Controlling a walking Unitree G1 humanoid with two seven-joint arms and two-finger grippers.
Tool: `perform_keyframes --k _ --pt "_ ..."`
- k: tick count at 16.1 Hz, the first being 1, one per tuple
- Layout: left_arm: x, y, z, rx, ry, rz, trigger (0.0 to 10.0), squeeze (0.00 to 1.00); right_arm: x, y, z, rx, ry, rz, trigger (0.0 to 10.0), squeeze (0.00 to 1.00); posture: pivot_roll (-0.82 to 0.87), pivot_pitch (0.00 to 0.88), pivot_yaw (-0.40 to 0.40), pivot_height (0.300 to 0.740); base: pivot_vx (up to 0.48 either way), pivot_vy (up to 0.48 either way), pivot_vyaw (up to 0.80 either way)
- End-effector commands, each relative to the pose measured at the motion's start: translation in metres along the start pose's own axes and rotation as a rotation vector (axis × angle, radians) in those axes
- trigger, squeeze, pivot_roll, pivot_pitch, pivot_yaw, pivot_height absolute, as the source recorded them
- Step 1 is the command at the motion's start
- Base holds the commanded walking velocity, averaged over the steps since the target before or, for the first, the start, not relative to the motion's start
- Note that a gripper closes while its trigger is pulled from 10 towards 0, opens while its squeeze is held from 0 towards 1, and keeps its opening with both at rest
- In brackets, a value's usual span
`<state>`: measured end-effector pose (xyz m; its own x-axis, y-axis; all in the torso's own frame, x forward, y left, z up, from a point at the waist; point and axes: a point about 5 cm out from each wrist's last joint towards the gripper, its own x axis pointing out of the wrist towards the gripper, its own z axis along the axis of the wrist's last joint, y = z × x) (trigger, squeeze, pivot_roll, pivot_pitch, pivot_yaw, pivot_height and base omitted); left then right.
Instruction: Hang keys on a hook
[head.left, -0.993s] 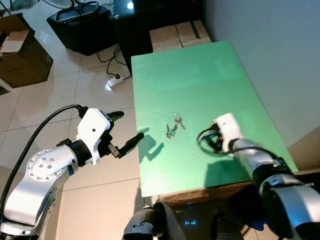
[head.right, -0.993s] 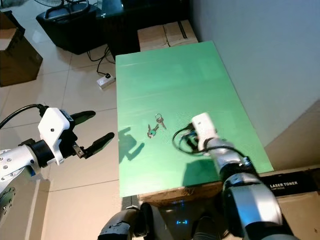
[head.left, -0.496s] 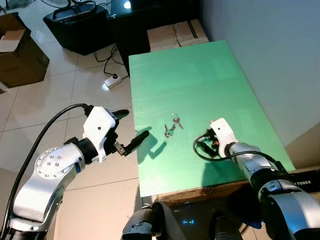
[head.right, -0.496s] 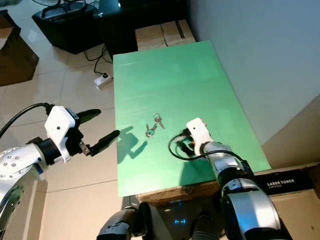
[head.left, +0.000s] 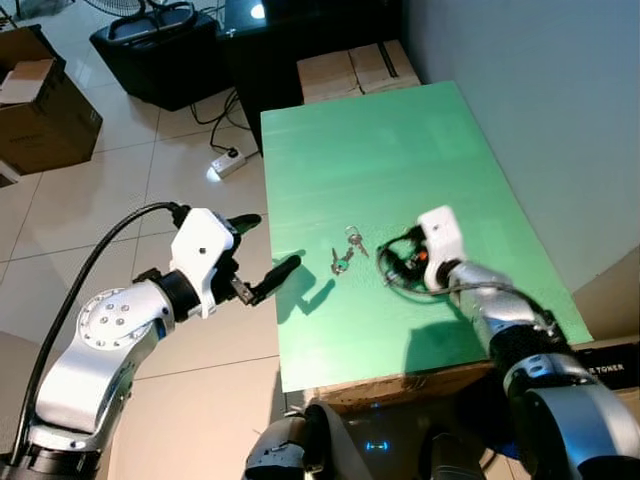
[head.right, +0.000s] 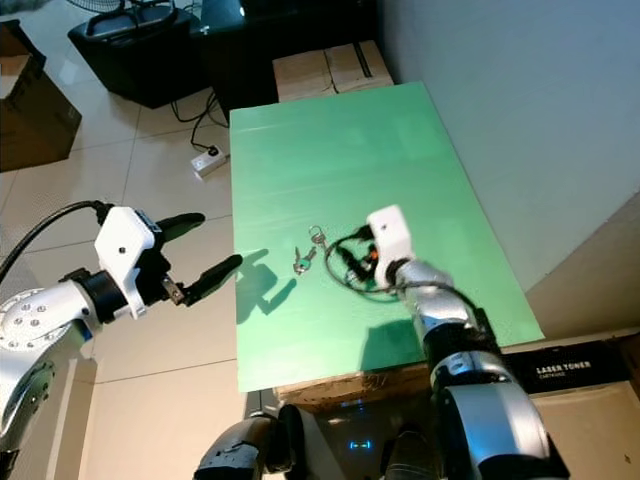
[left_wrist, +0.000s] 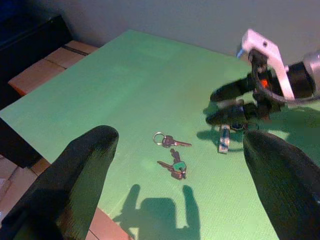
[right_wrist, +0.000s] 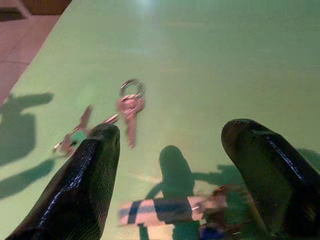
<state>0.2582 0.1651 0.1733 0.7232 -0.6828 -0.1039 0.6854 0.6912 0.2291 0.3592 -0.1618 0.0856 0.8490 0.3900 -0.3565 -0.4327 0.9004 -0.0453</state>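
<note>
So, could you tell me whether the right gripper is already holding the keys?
No: the keys lie flat on the green table, apart from the right gripper, whose fingers are open just beside them.

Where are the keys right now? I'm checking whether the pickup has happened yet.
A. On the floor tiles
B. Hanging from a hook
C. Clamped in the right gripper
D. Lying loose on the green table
D: the keys lie flat on the green table, just ahead of the open right gripper, untouched.
</note>
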Motion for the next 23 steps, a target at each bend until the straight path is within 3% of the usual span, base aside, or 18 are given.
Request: perform_keyframes --k 1,2,3,5,7,8,12,15,20,23 --pt "-0.001 0.001 -0.002 0.006 0.013 -0.003 10.0 0.00 0.001 -0.002 0.010 0.006 -0.030 -0.010 10.0 0.00 0.14 0.223 0.190 0.740 0.000 0.000 0.00" --pt "0.000 0.003 -0.001 0.011 0.015 -0.004 10.0 0.00 0.000 -0.008 0.013 -0.025 0.002 -0.015 10.0 0.95 0.14 0.232 0.188 0.740 0.000 0.000 0.00" --pt "0.002 0.004 0.001 0.015 0.013 -0.004 10.0 0.00 -0.002 -0.014 0.009 -0.051 0.071 0.006 10.0 1.00 0.15 0.240 0.184 0.740 0.000 0.000 0.00" --pt "0.001 0.006 0.004 0.019 0.010 -0.006 10.0 0.00 -0.005 -0.013 0.001 -0.069 0.196 0.121 10.0 1.00 0.14 0.251 0.181 0.740 0.000 0.000 0.00" --pt "-0.001 0.006 0.003 0.019 0.014 -0.015 10.0 0.00 -0.005 -0.013 0.002 0.006 0.242 0.152 10.0 1.00 0.14 0.254 0.184 0.740 0.000 0.000 0.00" --pt "0.000 0.004 0.004 0.017 0.012 -0.026 10.0 0.00 -0.005 -0.013 0.002 0.001 0.281 0.157 10.0 1.00 0.13 0.270 0.184 0.740 0.000 0.000 0.00" --pt "-0.001 0.001 0.006 0.013 0.008 -0.039 10.0 0.00 -0.007 -0.013 -0.004 0.015 0.369 0.168 10.0 1.00 0.13 0.275 0.177 0.740 0.000 0.000 0.00" --pt "-0.001 0.002 0.007 0.015 0.012 -0.048 10.0 0.00 -0.005 -0.006 -0.005 0.095 0.375 0.202 10.0 1.00 0.13 0.283 0.180 0.740 0.000 0.000 0.00" --pt "-0.003 -0.001 0.009 0.015 0.014 -0.054 10.0 0.00 -0.003 -0.003 -0.008 0.046 0.414 0.175 10.0 1.00 0.15 0.286 0.167 0.740 0.000 0.000 0.00" --pt "-0.004 -0.002 0.008 0.014 0.018 -0.058 10.0 0.00 -0.007 -0.014 -0.019 -0.110 0.512 0.032 10.0 1.00 0.14 0.287 0.161 0.740 0.000 0.000 0.00"
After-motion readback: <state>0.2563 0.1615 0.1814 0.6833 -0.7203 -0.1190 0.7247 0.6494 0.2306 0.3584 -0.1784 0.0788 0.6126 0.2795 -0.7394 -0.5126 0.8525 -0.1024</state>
